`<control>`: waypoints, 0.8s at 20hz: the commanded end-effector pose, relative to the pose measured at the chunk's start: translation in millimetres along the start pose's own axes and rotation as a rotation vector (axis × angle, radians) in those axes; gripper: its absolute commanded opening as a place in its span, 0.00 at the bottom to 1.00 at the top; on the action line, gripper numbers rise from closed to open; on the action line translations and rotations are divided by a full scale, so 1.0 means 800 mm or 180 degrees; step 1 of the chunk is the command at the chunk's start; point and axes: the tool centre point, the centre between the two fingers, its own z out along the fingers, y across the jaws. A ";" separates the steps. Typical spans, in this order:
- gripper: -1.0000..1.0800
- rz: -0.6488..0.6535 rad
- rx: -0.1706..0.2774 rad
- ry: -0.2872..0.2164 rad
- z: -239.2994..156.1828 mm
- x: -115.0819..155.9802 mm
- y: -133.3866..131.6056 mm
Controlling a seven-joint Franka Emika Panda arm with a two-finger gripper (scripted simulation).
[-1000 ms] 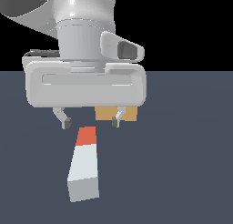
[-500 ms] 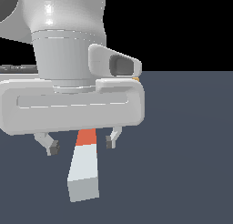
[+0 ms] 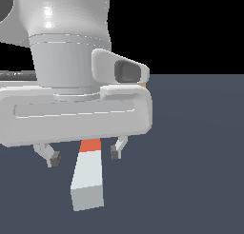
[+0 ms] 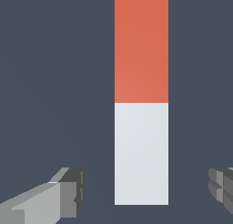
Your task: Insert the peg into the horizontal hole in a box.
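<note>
Claw [image 4: 143, 191] spread wide, empty, straddling long square-section grey-white peg w/ orange-red end [image 4: 141, 102].
Prob. rigid, light, smooth-sided; best gripped across pale half.

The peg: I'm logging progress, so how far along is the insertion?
Done: the open gripper is lined up over the peg, one finger on each side. In hand: closing in on a grasp; nothing touches the peg, which lies flat. Left: gripping, lifting, and inserting it into the box, which is hidden behind the arm.
</note>
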 end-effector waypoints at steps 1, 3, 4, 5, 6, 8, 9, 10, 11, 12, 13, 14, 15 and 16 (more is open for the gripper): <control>0.96 0.0000 0.0000 0.0000 0.002 0.000 0.000; 0.96 0.0000 0.0000 0.0000 0.007 0.000 0.000; 0.96 0.0000 0.0000 0.0000 0.010 0.000 0.000; 0.96 0.0000 0.0000 0.0000 0.015 0.000 0.000; 0.96 0.0000 0.0000 0.0000 0.020 0.000 -0.001; 0.96 0.0000 0.0000 0.0000 0.033 0.001 -0.001; 0.96 0.0000 0.0000 0.0000 0.039 0.001 -0.001; 0.96 0.0000 0.0000 0.0000 0.045 0.001 -0.001; 0.96 0.0000 0.0000 0.0000 0.050 0.001 -0.001; 0.96 0.0000 0.0000 0.0000 0.054 0.001 -0.001; 0.96 0.0000 0.0000 0.0000 0.057 0.001 -0.001; 0.96 0.0000 0.0000 0.0000 0.060 0.001 0.000; 0.96 0.0000 0.0000 0.0000 0.061 0.001 0.000; 0.96 0.0000 0.0000 0.0000 0.062 0.001 0.000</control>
